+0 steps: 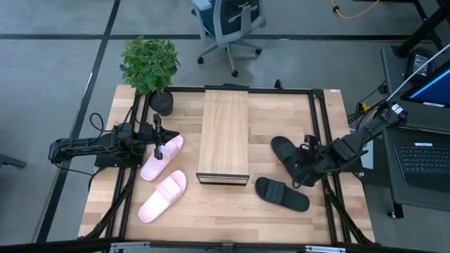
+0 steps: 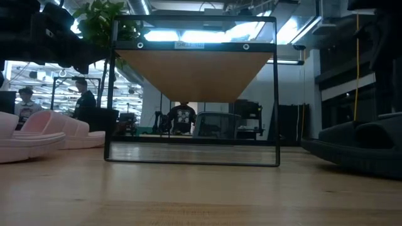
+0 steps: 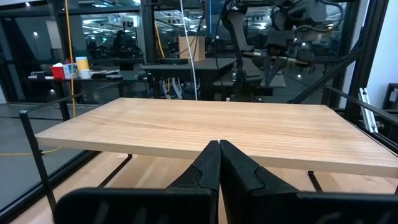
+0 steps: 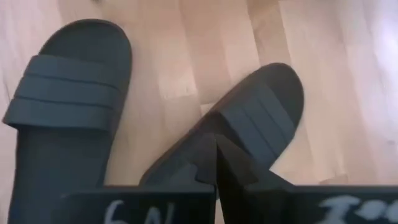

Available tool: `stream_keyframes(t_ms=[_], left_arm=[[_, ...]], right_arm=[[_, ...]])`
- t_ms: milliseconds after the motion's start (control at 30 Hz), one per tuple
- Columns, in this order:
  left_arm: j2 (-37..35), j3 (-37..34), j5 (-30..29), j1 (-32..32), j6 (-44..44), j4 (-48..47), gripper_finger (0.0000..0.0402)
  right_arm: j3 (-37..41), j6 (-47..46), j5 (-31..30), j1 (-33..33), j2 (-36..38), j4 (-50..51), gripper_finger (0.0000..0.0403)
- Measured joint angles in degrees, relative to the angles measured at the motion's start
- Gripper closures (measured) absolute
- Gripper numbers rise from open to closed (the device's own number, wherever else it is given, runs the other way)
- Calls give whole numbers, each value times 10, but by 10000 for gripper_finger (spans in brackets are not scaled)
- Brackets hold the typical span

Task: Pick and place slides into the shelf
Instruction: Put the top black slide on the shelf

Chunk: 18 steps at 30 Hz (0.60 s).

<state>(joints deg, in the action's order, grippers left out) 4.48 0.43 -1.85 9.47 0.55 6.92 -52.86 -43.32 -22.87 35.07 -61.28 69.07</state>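
My right claw [image 1: 304, 169] hangs clenched and holding nothing over the right half of the table [image 1: 232, 211], just above the farther black slide [image 1: 285, 151] (the one lying slantwise, close to the shelf's right side). The right wrist view looks straight down past my closed fingers onto that slide's strap, with the other black slide [image 4: 65, 118] lying beside it; in the high view that second one [image 1: 281, 193] sits nearer the table's front edge. My left claw [image 1: 157, 133] is also clenched and empty, parked over the far end of one pink slide [image 1: 163, 156], with its partner [image 1: 162, 196] lying nearer. The shelf [image 1: 224, 133] stands in the middle of the table, its plank top bare, with all four slides still on the table.

The step, as I judge it, is to take the black slide under my right claw. To do it well I must first spread the fingers before coming down, since shut fingers would only push the slide away. I would set one finger under the strap and one over it, near the strap's middle, so the slide hangs level. Then lift clear of its neighbour, swing left, and lay it flat and lengthwise on the plank near one end, leaving room for the rest.
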Motion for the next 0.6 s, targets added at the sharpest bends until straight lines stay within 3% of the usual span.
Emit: stream_keyframes(t_ms=[133,600], left_arm=[[0,0,0,0,1,0,401],[0,0,0,0,30,0,401]], right_arm=[[-36,0,-5,10,-34,19,402],[-38,0,-18,13,-108,78,391]])
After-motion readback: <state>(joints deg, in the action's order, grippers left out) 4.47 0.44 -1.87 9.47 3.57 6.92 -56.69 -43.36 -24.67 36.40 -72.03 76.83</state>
